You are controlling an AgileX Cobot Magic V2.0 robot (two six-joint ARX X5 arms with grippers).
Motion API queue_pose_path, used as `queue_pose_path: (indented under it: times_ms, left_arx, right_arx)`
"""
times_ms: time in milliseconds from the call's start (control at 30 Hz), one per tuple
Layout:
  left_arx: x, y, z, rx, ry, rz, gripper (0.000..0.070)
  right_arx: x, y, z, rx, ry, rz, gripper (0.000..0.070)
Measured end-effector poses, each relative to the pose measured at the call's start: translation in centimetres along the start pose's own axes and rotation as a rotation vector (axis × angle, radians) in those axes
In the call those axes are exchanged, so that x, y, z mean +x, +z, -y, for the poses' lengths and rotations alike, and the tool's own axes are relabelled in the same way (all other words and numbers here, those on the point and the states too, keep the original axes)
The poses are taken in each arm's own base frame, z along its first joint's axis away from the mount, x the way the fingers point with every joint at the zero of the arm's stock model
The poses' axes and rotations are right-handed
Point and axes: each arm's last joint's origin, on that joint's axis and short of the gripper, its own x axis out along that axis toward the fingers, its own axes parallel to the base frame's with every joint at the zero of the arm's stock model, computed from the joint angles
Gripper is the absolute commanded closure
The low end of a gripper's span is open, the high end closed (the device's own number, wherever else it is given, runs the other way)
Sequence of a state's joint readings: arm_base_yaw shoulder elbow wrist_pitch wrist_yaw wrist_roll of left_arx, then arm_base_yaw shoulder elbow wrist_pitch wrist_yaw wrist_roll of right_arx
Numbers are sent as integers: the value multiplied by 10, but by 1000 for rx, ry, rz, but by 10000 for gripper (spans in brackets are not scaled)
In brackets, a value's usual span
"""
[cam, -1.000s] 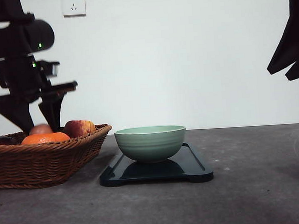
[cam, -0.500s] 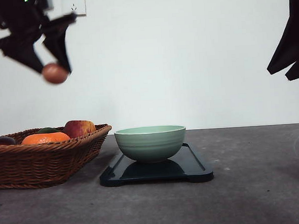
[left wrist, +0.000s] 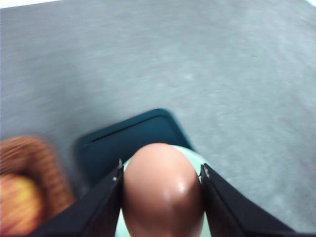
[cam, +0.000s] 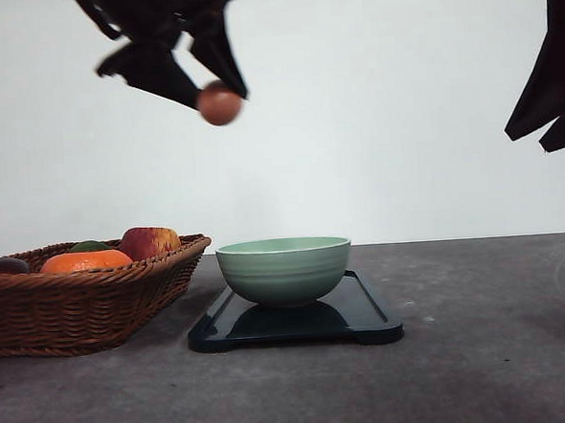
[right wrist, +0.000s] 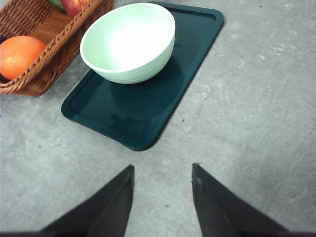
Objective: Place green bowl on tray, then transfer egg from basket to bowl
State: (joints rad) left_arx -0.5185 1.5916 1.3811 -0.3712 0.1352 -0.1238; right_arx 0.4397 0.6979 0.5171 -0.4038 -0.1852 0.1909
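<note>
Brown egg (cam: 219,103) in left tool (cam: 220,95), long axis along fingers

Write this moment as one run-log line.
left gripper: shut on egg, above green bowl | bowl: on tray | right gripper: open, idle

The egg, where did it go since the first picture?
The left gripper took the egg out of the basket, lifted it high and carried it to the right, toward the green bowl. It now hangs in the air, not yet quite over the bowl. The bowl, the tray, the fruit and the right gripper stayed put.
</note>
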Motion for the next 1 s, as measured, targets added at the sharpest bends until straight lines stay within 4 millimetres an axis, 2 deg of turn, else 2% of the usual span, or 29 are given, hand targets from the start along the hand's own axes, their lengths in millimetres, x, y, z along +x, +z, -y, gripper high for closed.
queue_pose_path:
  times_ms: [233, 433, 767, 1000]
  left_arx:
    - [31, -10, 18, 34, -17, -10, 513]
    - [65, -29, 14, 30, -6, -99, 513]
    - [108, -55, 9, 32, 3, -173, 513]
    - [124, -67, 7, 35, 7, -207, 513]
  right_arx:
    - [0, 0, 0, 0, 1, 0, 469]
    - [0, -1, 0, 2, -1, -9, 469]
    - [0, -5, 1, 9, -8, -47, 469]
    - [0, -5, 1, 10, -9, -51, 469]
